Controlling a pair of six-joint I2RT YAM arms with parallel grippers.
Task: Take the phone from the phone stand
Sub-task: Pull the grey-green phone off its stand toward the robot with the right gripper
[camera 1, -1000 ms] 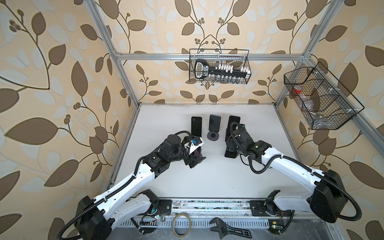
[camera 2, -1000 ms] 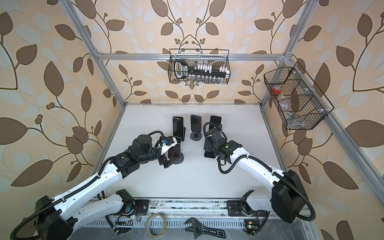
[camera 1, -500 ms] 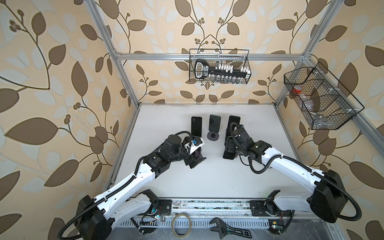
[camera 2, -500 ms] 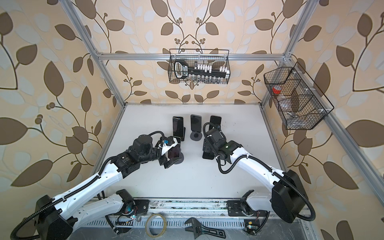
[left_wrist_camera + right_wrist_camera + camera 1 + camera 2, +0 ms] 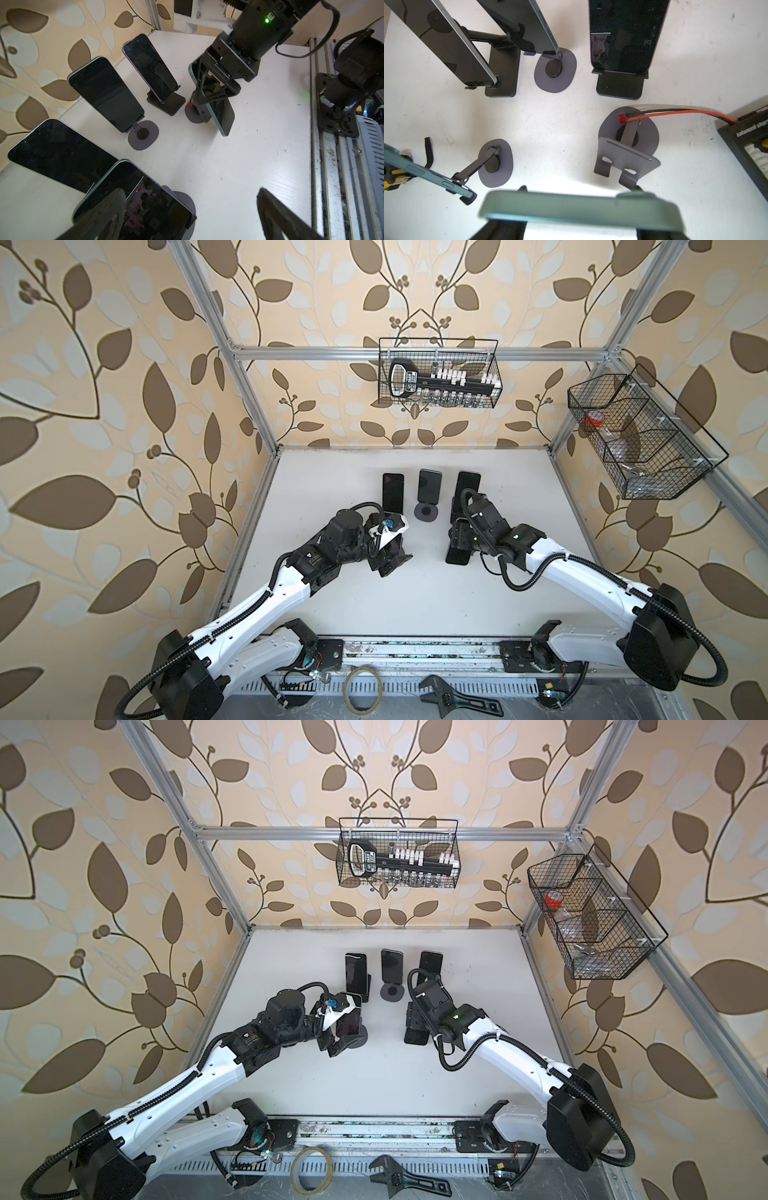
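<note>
Right gripper (image 5: 209, 97) clamped on the teal-edged phone (image 5: 223, 116) — the phone hangs tilted, off the vacated stand (image 5: 627, 153) and just beside its round base. Whether the phone's lower end touches the table (image 5: 415, 614) cannot be told. Left gripper (image 5: 392, 562) — jaws spread wide, holding nothing — sits well to the side of the vacated stand, close by a second phone (image 5: 135, 199) propped on its own round stand. Beyond the vacated stand, three further phones (image 5: 428, 489) lean in a row.
</note>
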